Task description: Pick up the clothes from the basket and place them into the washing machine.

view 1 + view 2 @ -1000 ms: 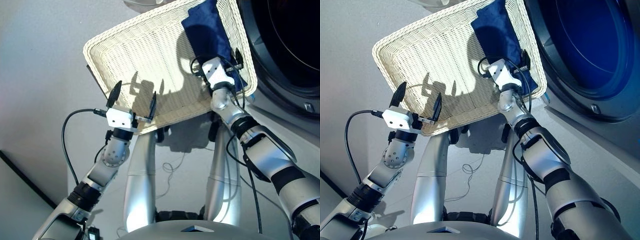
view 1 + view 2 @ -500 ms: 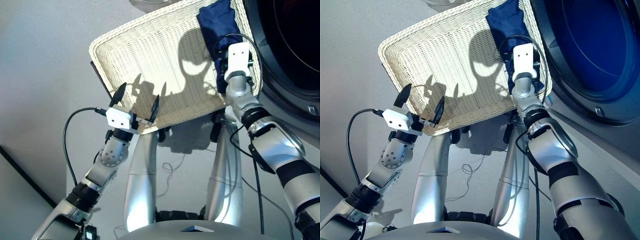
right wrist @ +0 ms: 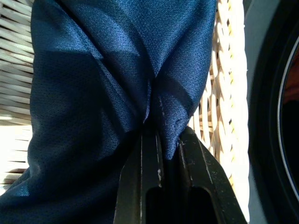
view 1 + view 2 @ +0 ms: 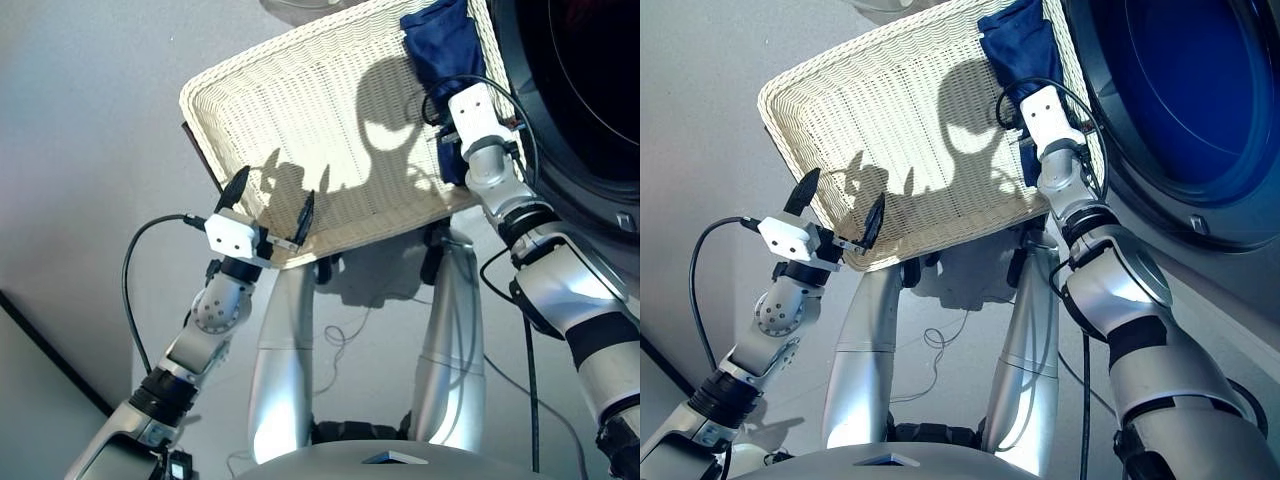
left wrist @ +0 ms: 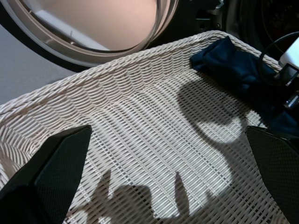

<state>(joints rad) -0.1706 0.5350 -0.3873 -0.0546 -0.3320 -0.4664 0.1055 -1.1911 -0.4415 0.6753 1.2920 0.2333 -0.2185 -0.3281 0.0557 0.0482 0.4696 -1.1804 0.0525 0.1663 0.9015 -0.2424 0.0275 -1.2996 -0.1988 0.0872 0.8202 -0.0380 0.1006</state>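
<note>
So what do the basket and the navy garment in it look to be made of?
The basket looks like cream-white woven wicker or a similar cane, matte, with a braided rim and an open lattice floor. The navy garment seems a thin synthetic knit, faintly shiny with a fine mesh texture, creasing softly where the right gripper's fingers pinch it.

Basket out front, machine sitting off to the right, one garment lying in the tray.

The basket (image 4: 300,110) is sitting ahead of both arms, with the washing machine (image 4: 590,110) standing just beside its right edge. The garment (image 4: 440,50) is lying in the basket's far right corner, against the rim nearest the machine. The right gripper (image 3: 161,140) is pinching that cloth between its fingers, while the left gripper (image 4: 272,200) is hovering, fingers spread, over the basket's near left rim, well apart from the garment.
</note>
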